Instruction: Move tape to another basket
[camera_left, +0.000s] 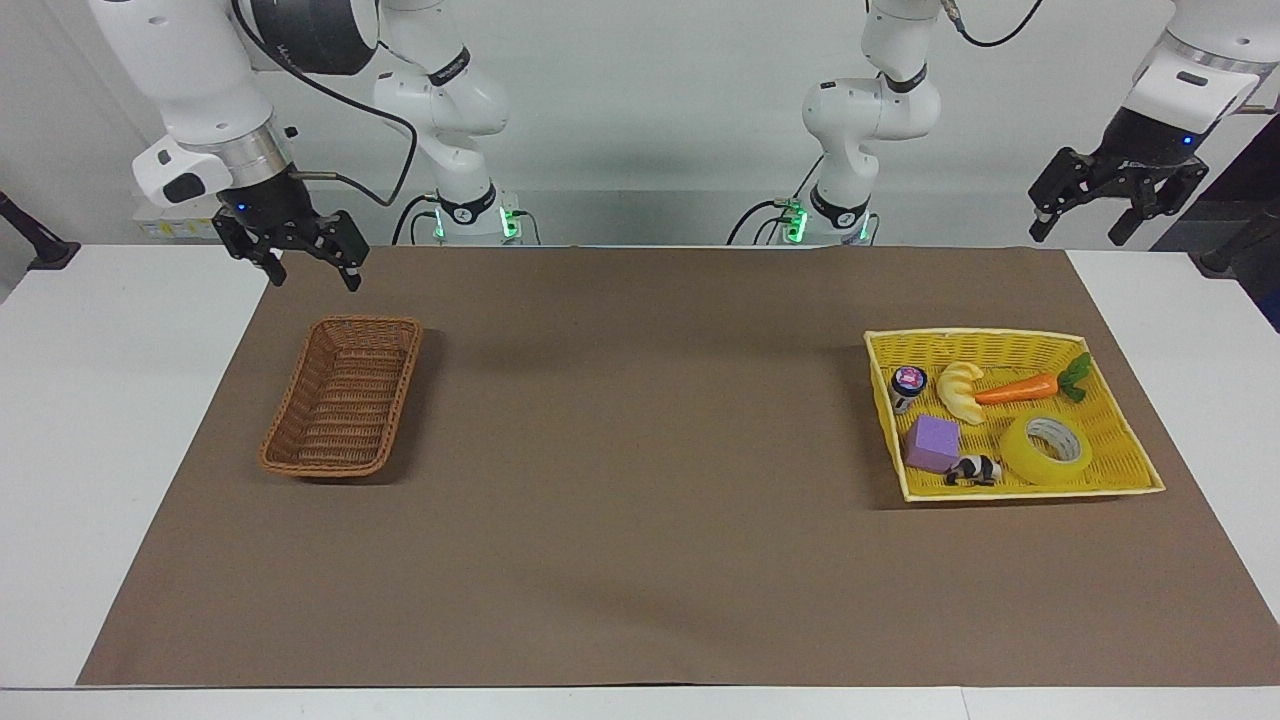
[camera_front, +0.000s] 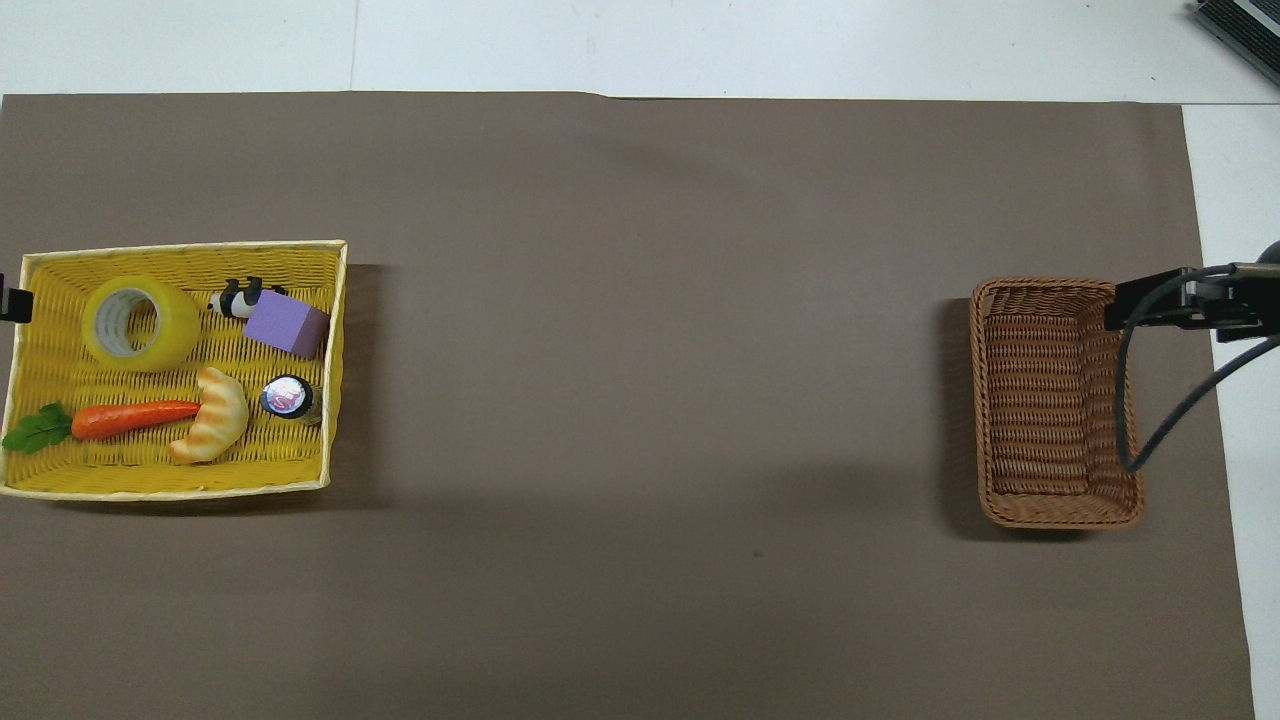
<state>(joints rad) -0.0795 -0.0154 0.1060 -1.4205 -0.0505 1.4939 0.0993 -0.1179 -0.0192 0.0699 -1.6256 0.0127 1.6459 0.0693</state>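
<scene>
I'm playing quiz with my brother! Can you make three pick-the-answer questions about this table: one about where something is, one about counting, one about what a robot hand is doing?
1. Where is the tape?
A. In the yellow tray
B. In the brown basket
C. On the brown mat

2. How many things lie in the yellow tray?
A. Three
B. Six
C. Nine

3. What is the left gripper doing?
A. Holding the tape
B. Pressing on the carrot
C. Hanging in the air, holding nothing

Answers:
1 A: the roll lies in the tray beside the purple block.
2 B: tape, carrot, block, bread toy, panda toy, small round can.
3 C: its jaws are open, up above the table's edge at the left arm's end.
</scene>
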